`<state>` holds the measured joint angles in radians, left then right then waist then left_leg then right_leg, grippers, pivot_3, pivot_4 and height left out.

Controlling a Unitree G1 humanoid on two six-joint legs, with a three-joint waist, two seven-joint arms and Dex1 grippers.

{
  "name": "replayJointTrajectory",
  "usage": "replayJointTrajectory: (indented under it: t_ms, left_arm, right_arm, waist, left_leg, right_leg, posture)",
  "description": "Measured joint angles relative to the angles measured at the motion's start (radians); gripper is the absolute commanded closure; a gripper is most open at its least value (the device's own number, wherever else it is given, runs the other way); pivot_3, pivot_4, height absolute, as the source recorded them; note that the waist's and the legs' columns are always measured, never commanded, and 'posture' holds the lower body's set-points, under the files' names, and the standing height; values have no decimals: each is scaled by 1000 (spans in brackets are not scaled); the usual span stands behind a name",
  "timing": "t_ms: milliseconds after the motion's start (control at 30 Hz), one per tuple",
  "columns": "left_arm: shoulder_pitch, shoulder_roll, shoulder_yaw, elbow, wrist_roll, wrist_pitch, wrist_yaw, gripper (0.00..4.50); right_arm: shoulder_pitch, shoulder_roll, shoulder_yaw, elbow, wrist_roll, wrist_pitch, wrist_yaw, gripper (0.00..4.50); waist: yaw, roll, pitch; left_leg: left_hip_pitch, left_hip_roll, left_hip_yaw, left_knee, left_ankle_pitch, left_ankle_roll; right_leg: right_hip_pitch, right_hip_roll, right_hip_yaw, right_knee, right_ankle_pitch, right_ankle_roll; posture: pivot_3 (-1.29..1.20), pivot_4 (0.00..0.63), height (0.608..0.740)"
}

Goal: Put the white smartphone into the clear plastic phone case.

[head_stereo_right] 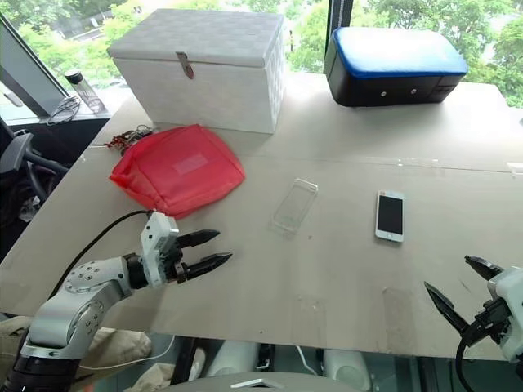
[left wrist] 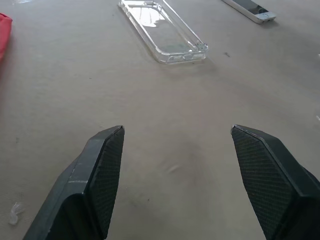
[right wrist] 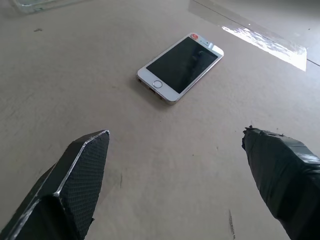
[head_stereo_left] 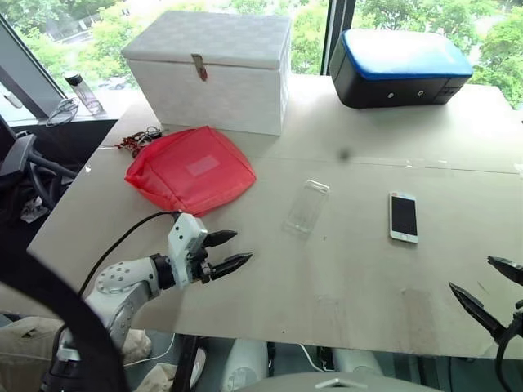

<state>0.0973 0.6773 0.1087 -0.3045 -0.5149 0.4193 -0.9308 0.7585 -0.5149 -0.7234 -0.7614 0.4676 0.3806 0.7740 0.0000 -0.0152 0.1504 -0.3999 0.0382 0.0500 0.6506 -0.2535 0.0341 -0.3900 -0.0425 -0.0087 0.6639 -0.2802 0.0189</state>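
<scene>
The white smartphone lies flat, screen up, on the right half of the table; the right wrist view has it a short way ahead of the fingers. The clear plastic phone case rests empty near the table's middle, also seen as a glossy shell from the left wrist. My left gripper hovers open over the front left of the table, pointing toward the case, nothing between its fingers. My right gripper stands open at the front right edge, short of the phone.
A red pouch lies left of the case. Behind it stands a white latched box, and a blue-topped black case sits at the back right. A bottle stands off the table at far left.
</scene>
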Motion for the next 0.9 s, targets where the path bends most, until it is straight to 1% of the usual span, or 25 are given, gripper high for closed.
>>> replayJointTrajectory:
  t_ms: [67, 167, 233, 333, 400, 533, 600, 667, 767, 833, 867, 900]
  left_arm:
    - [-4, -2, -2, 2, 2, -2, 0, 1061]
    - [-126, -28, -49, 62, 44, -47, -6, 1061]
    - [-176, -31, -76, 80, 61, -64, -23, 1061]
    - [-259, -11, -145, 132, 120, -92, -73, 1061]
    - [-342, 5, -197, 186, 156, -93, -117, 1061]
    - [-497, 9, -285, 291, 212, -128, -221, 1061]
    - [-598, -18, -343, 393, 254, -170, -284, 1061]
    - [-663, -47, -384, 465, 285, -207, -324, 1061]
    - [-770, -113, -445, 604, 340, -280, -381, 1061]
    - [-854, -174, -492, 734, 390, -358, -422, 1061]
    - [-863, -181, -498, 749, 397, -368, -426, 1061]
    - [-893, -207, -516, 812, 423, -408, -434, 1061]
  right_arm:
    - [-3, -1, 0, 0, 3, 0, -1, 0]
    - [-50, -21, 14, -4, 48, -16, 29, 0]
    - [-56, -28, 21, -14, 73, -25, 49, 0]
    - [-54, -44, 44, -36, 116, -28, 83, 0]
    - [-40, -73, 47, -58, 149, -24, 108, 0]
    - [-6, -90, 45, -97, 202, -20, 146, 0]
    - [17, -88, 44, -103, 204, -36, 164, 0]
    - [37, -85, 41, -108, 204, -47, 181, 0]
    - [67, -76, 35, -126, 204, -78, 204, 0]
    - [78, -74, 31, -134, 204, -96, 210, 0]
    - [78, -74, 31, -135, 204, -99, 210, 0]
    - [79, -70, 25, -142, 206, -106, 205, 0]
  waist:
    - [1, 0, 0]
    - [14, 0, 0]
    - [18, 0, 0]
    - [15, 0, 0]
    - [15, 0, 0]
    - [16, -1, 0]
    - [17, -1, 0]
    - [17, -1, 0]
    - [16, -2, 1]
    - [14, -3, 1]
    - [14, -3, 1]
    - [12, -3, 1]
  left_leg:
    - [0, 0, 0, 0, 0, 0]
    - [0, -1, 0, 1, 0, 0]
    - [1, -1, 0, 1, 0, 0]
    - [1, -1, -1, 1, 0, 0]
    - [0, -1, -1, 1, 0, 0]
    - [0, -1, -1, 1, 0, 0]
    - [0, -2, -1, 2, 0, 0]
    - [0, -2, -1, 2, 0, 0]
    - [-1, -2, -1, 3, 0, 1]
    - [-1, -2, -1, 3, 0, 1]
    - [-1, -2, -1, 3, 0, 1]
    - [0, -2, -1, 3, 0, 1]
  right_leg:
    - [0, 0, 0, -1, 0, 0]
    - [1, 1, 0, -1, 0, 0]
    - [3, 2, 0, -1, 0, 1]
    - [3, 4, 0, -2, 2, 4]
    - [3, 7, 0, -2, 2, 4]
    - [3, 11, -1, -1, 2, 4]
    - [3, 11, 0, -2, 2, 5]
    - [3, 11, 0, -2, 2, 5]
    - [3, 12, 0, -2, 2, 6]
    - [3, 13, 0, -2, 2, 6]
    - [3, 13, 0, -2, 2, 6]
    - [3, 13, 0, -2, 2, 6]
  posture:
    - [0, 150, 740]
    - [0, 150, 740]
    - [0, 150, 740]
    - [0, 150, 740]
    - [0, 150, 740]
    - [0, 150, 740]
    - [0, 150, 740]
    - [0, 150, 740]
    - [0, 150, 740]
    - [0, 150, 740]
    - [0, 150, 740]
    - [0, 150, 740]
